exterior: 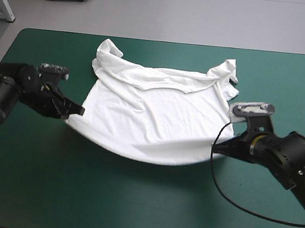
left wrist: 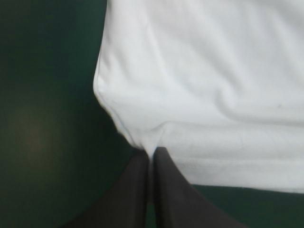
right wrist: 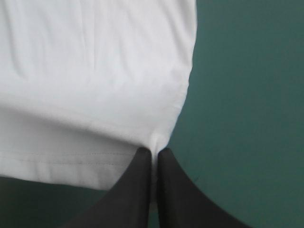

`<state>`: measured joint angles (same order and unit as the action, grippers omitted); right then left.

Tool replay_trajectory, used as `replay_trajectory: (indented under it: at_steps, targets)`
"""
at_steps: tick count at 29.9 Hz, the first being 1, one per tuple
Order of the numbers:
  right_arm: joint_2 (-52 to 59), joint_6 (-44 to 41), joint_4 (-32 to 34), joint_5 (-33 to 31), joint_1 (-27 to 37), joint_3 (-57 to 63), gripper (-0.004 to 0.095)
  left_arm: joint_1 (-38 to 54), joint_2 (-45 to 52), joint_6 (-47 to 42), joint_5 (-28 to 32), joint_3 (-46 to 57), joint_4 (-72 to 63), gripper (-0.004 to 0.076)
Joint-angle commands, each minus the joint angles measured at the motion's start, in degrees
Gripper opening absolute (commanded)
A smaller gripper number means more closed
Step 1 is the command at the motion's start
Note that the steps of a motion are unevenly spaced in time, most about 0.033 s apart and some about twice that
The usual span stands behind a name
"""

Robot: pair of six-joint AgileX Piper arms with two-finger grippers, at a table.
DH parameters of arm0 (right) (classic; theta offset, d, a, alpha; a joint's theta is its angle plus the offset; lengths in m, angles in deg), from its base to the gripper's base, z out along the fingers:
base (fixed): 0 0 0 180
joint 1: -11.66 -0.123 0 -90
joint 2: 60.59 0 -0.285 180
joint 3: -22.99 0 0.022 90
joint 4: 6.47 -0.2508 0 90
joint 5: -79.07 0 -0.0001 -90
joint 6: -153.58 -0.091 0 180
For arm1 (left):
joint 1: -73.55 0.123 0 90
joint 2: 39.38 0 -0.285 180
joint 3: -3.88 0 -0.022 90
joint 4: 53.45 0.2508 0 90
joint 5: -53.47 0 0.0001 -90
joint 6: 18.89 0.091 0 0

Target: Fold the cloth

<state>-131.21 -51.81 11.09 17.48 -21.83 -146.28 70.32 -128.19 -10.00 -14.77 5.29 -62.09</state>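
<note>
Across the middle of the teal-green cover (exterior: 130, 206) we are finding the T-shirt (exterior: 153, 111) lying spread, collar and sleeves (exterior: 107, 50) toward the far edge, the sleeves bunching a little there. The near side is behaving differently: the hem (exterior: 147, 157) is hanging in a shallow curve well above the cover and throwing a shadow beneath, because both bottom corners are being held up. We are reading this as the setup for carrying the hem over toward the collar, though that is our judgement only. The left gripper (exterior: 72, 111) is sitting well above the cover at the shirt's left bottom corner, and the right gripper (exterior: 218, 146) is doing the same at the opposite corner. Holding at the two corners is stretching the hem between them, so the cloth should be travelling as one sheet and not bunching. In each wrist view we are seeing the black fingers (left wrist: 137, 190) pressing together in a narrow arch with a small pucker of white fabric caught at the tips, so both are clamping the shirt, right by the stitching (right wrist: 71, 159). Both bites are looking shallow, and we are judging a slip possible under a hurried lift.
</note>
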Motion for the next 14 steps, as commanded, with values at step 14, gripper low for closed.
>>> replay_trajectory:
  at_steps: [14]
  targets:
    - [-8.0, 18.8, 14.0, 1.3, 0.1, -58.2, -0.0013, 0.0, 2.4, 0.8, -1.0, -57.6, -13.7, -0.0022]
